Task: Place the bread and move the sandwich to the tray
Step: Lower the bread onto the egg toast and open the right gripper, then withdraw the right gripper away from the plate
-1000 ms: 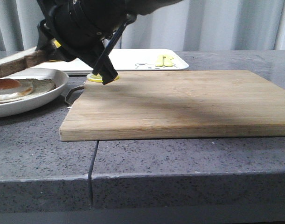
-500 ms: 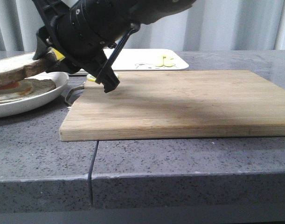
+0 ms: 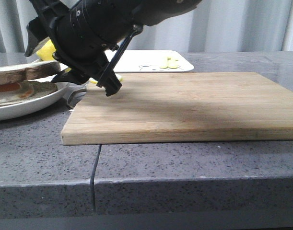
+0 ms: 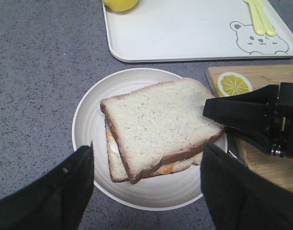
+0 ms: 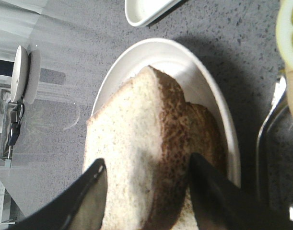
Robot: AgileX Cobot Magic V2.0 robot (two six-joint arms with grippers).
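A white plate carries the sandwich. Its top bread is a pale slice with a brown crust, lying flat over the egg and the lower slice. In the front view the bread is level on the plate at the far left. My right gripper is open. Its fingers straddle the near edge of the bread with slack on both sides. My left gripper hovers open above the plate and holds nothing. Behind the plate lies the white tray with its bear drawing.
The wooden cutting board lies right of the plate, with a lemon slice on its far left corner. Yellow utensils and a yellow fruit are on the tray. A metal handle sits between plate and board. The right arm hangs over that corner.
The bread came down from a tilted hold in my right gripper onto the egg and now lies flat. The right gripper has opened.
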